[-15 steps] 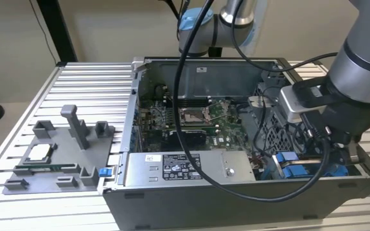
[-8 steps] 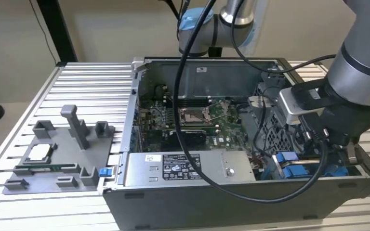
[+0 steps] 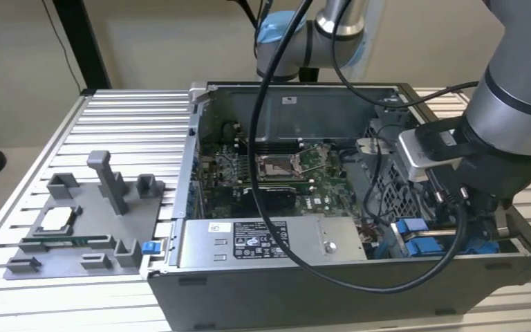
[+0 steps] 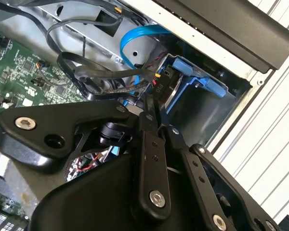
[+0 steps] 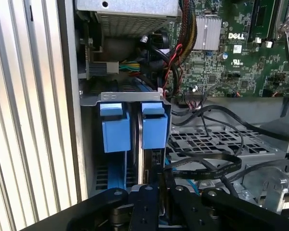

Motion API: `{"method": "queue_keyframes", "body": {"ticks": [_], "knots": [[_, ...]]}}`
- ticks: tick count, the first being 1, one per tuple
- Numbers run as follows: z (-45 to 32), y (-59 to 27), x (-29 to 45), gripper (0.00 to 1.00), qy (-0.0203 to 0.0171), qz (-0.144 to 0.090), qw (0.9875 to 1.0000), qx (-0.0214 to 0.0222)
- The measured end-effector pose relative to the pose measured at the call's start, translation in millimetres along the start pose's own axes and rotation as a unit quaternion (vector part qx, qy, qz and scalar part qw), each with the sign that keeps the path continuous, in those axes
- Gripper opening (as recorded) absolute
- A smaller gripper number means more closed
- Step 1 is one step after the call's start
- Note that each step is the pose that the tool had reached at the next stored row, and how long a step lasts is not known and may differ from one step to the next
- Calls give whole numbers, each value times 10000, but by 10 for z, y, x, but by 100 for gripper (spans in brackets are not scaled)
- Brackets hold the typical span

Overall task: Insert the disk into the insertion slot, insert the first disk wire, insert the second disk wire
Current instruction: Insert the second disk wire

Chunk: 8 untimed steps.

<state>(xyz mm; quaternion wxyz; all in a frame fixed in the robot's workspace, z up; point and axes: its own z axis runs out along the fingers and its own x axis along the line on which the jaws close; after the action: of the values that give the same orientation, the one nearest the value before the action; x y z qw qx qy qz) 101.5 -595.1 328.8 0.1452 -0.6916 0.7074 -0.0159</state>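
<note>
While pincer [image 4: 151, 113] hangs over insertion slot [image 5: 130, 98] at case's near right corner, disk [image 5: 143, 159] sits edge-up inside, blue carrier tabs showing. Fingers pressed together, apparently pinching black wire connector [image 4: 156, 89]. Judged step: first wire insertion; needs exact alignment with port.

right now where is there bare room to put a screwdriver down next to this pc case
Free: the slatted table behind the grey fixture tray, at the exterior view's left of the computer case. Crowded: inside the case, where cables tangle around the insertion slot and the tool sits close against the disk.
</note>
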Motion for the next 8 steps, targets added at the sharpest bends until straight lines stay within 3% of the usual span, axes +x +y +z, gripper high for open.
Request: {"method": "queue_keyframes", "body": {"ticks": [3,4,6,8], "knots": [[5,1,0,0,-6,1,10000,2],[7,0,1,100,-8,0,10000,2],[-15,-5,-3,100,-2,12,10000,5],[-108,-26,-21,100,1,20,10000,6]]}}
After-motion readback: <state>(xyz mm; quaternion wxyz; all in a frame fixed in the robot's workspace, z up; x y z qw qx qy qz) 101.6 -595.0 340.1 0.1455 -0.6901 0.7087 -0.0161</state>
